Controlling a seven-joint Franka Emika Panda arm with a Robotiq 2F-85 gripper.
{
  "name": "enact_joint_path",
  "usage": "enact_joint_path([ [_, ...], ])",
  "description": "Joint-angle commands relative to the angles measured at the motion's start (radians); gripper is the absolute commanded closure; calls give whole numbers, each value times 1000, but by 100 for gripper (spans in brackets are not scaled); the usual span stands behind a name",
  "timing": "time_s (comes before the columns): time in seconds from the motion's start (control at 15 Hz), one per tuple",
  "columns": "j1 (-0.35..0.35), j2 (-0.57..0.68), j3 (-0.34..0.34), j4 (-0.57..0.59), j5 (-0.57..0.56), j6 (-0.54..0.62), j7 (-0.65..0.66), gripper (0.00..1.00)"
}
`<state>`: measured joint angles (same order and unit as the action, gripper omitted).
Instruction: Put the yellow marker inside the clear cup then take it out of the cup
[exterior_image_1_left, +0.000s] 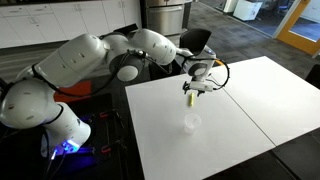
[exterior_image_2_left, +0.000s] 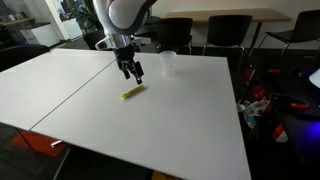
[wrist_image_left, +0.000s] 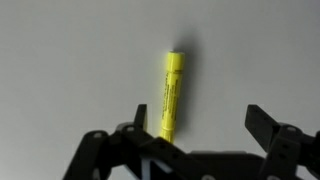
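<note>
The yellow marker (wrist_image_left: 171, 96) lies flat on the white table; it also shows in both exterior views (exterior_image_1_left: 189, 100) (exterior_image_2_left: 131, 93). My gripper (wrist_image_left: 196, 125) is open and empty, hovering just above the marker, with the marker near one finger. In both exterior views the gripper (exterior_image_1_left: 196, 88) (exterior_image_2_left: 133, 74) hangs over the marker without touching it. The clear cup (exterior_image_1_left: 191, 122) (exterior_image_2_left: 168, 63) stands upright on the table, a short way from the marker and apart from the gripper.
The white table (exterior_image_1_left: 240, 120) (exterior_image_2_left: 120, 120) has a seam across it. Office chairs (exterior_image_2_left: 230, 35) stand at its far side. The robot base (exterior_image_1_left: 50, 115) sits beside the table edge, with clutter on the floor (exterior_image_2_left: 265, 105).
</note>
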<state>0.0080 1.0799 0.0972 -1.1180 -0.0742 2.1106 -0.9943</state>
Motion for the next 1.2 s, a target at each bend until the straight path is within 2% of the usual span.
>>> enact_joint_path([
  [0.0,1,59,9,96,-17,-45,-20,0],
  [1.13,6,143,7,158,-15,-40,-12,0],
])
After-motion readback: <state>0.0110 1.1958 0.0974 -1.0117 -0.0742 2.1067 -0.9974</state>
